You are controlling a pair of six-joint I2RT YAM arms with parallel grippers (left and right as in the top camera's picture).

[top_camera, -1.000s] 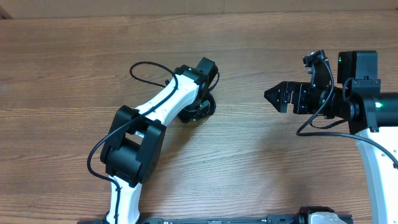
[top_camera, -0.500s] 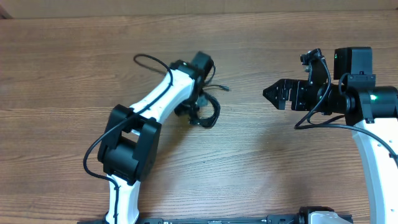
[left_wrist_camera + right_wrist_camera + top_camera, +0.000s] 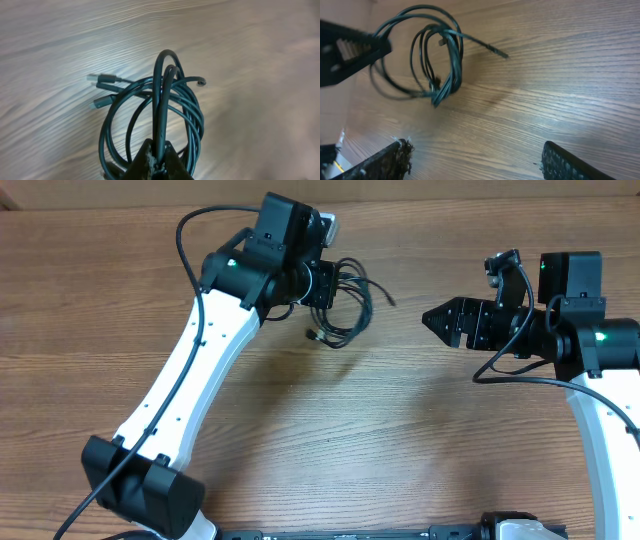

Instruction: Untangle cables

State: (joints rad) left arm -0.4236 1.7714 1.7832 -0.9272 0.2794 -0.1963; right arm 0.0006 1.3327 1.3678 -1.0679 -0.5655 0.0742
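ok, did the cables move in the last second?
Yes. The cables, held in the left gripper, moved toward the far edge of the table in the overhead view.

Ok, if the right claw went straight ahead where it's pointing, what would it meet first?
Probably the cables hanging from the left claw; the right claw points at them, though relative height is unclear.

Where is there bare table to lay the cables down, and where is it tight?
Bare wood: the middle of the table, between the left arm, right arm and near edge. Tight: the gap between the cables held in the left gripper and the open right gripper.
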